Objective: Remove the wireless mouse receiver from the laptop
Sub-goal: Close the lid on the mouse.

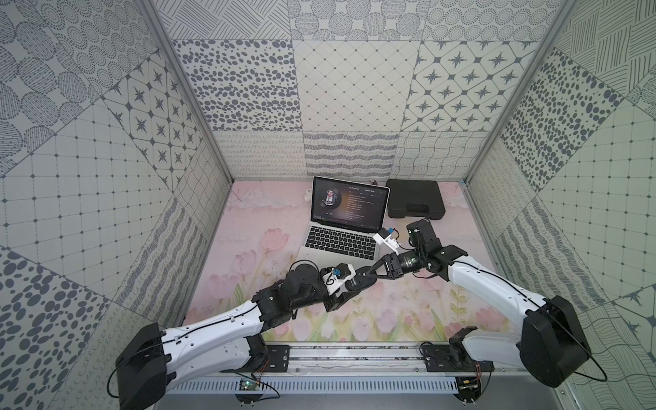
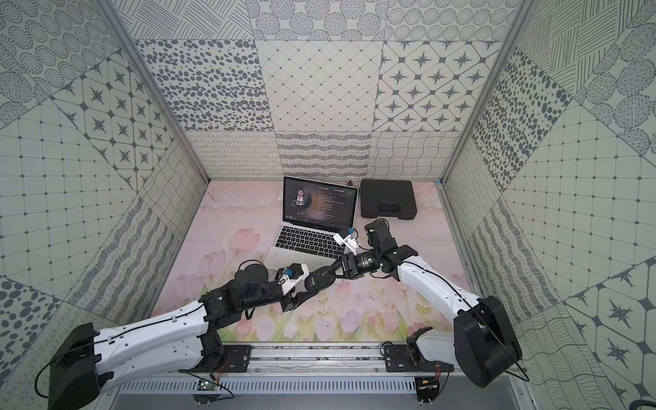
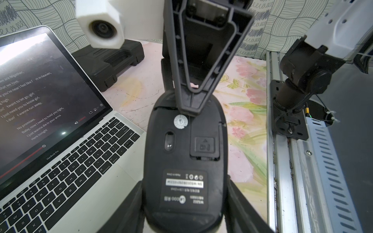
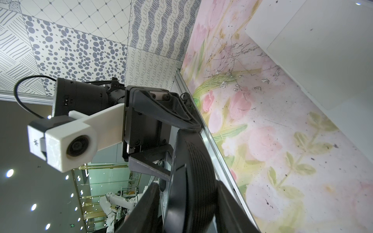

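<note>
Presently the left gripper [image 3: 184,187] has its jaws partly closed, clamped on the flanks of a black oval plastic mouse [image 3: 181,141], which it holds belly-up off the bench [image 1: 248,248]. The right gripper [image 4: 186,189] straddles the mouse's far end with jaws parted around it; whether they press on it I cannot tell. The mouse's belly carries a round white sticker [image 3: 180,121] and a printed label [image 3: 184,182] with a white barcode strip, its text inverted and too small to read. Just beside the mouse lies the slim silver laptop [image 3: 84,181], open at the back middle of the bench. It is marked "MacBook Pro", and its screen shows lyrics such as "No promises." and "Here tonight". The tiny black wireless mouse receiver cannot be made out in any view. Right of the laptop rests a shut black plastic case [image 1: 414,198] with a moulded handle, its contents hidden.
</note>
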